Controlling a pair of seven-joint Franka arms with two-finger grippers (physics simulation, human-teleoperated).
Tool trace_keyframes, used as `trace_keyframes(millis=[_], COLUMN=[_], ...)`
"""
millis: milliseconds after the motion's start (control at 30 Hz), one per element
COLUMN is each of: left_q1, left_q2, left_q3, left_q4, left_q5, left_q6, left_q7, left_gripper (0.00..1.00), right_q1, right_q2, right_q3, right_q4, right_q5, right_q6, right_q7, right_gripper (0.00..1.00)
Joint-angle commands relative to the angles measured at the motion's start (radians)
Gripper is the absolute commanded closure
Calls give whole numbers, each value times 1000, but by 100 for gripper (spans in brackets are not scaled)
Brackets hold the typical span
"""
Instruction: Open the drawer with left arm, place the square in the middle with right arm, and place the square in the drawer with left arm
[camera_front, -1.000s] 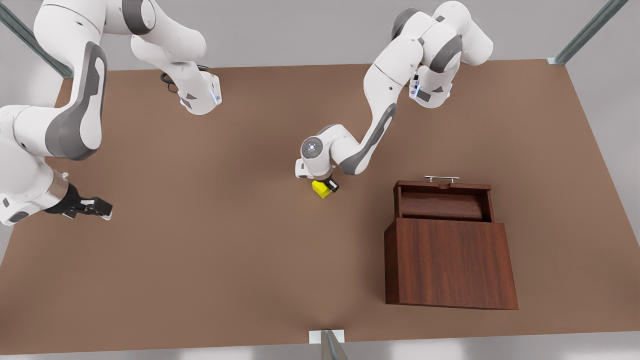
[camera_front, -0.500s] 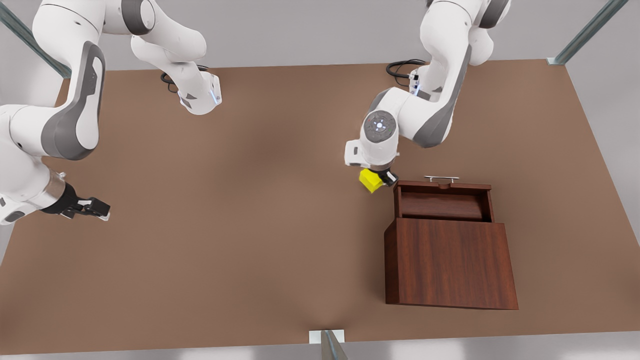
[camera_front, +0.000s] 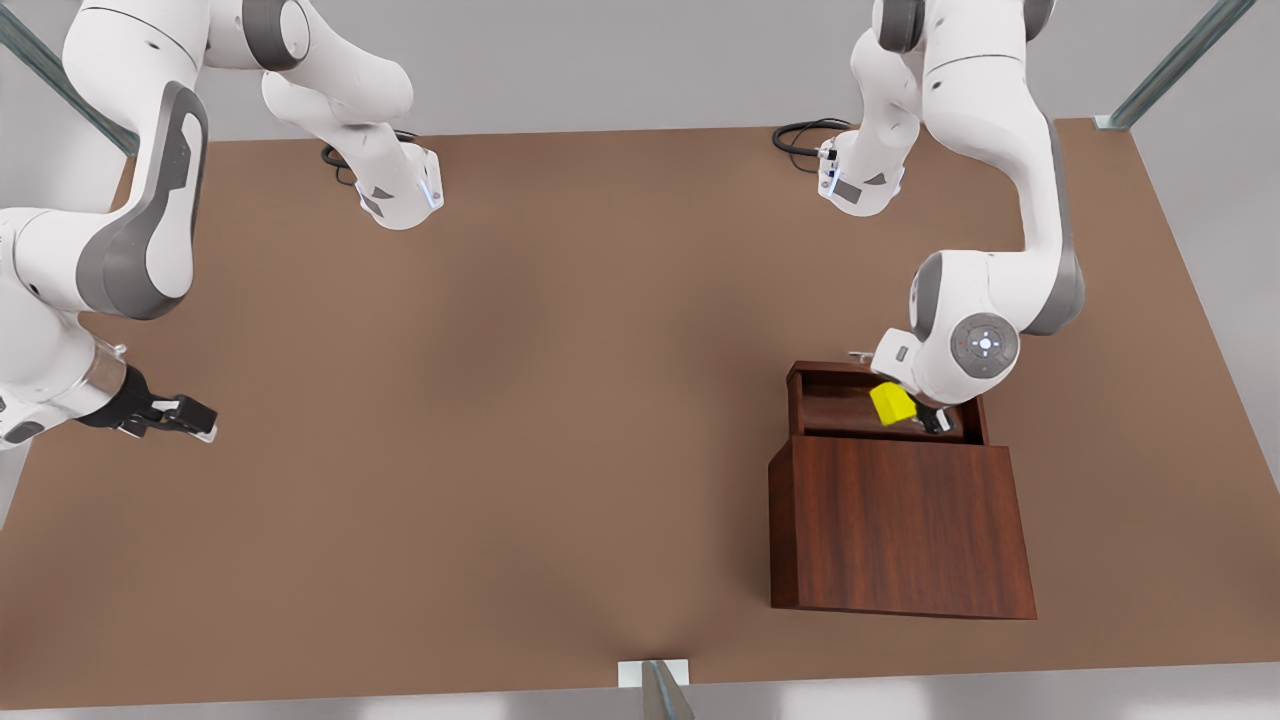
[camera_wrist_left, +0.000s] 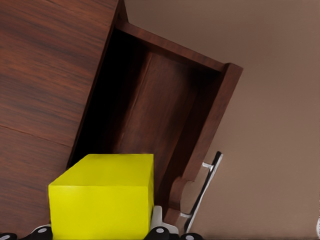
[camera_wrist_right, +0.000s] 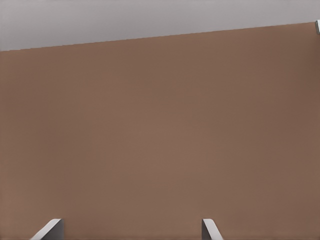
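Gripping the small bright yellow cube (camera_front: 892, 404), the left gripper (camera_front: 915, 413) hangs over the open dark reddish-brown wooden drawer (camera_front: 835, 405). Right gripper (camera_front: 180, 415) waits well apart, fingers spread.

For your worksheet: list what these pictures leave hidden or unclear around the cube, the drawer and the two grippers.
- The square: its underside; whether it touches the drawer floor cannot be told.
- Left gripper: front view, covered by its own wrist.
- Drawer handle: front view, mostly behind that wrist.
- Right gripper: waits at the front view's left; finger gap clearly visible.
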Motion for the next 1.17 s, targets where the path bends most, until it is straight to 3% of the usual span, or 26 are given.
trace_keyframes(millis=[0,133,167,200,433,533,733,767,867,900,933,1133], left_q1=[1,1,1,1,-4,-4,19,108,516,576,628,676], left_q2=[1,18,24,28,22,5,-70,-91,-142,-148,-160,-183], left_q3=[0,0,0,0,-1,-1,-15,-119,-584,-649,-701,-742], left_q4=[-4,-21,-21,-21,-4,117,254,274,291,292,292,300], left_q5=[-11,-11,-11,-13,-19,-65,-128,-108,121,151,158,158], left_q6=[5,7,5,3,-39,-208,-213,-205,-205,-205,-204,-205], left_q7=[1,1,1,1,-63,-538,-1143,-1166,-1214,-1218,-1218,-1244], left_gripper=[35,34,30,0,0,0,0,0,0,0,0,0], right_q1=[0,0,0,0,2,3,6,6,6,6,8,8], right_q2=[0,-2,0,0,0,0,1,1,1,1,3,9], right_q3=[0,0,0,0,2,2,2,2,2,3,3,3], right_q4=[0,-2,-2,-2,-2,-2,0,-1,-2,-2,-2,0], right_q5=[0,3,5,5,5,5,3,3,3,3,3,3], right_q6=[0,-9,-8,-8,-2,0,2,0,2,2,2,2], right_q7=[0,0,2,0,0,0,0,0,0,0,0,0], right_gripper=[0,0,0,0,0,0,0,0,0,0,0,0])
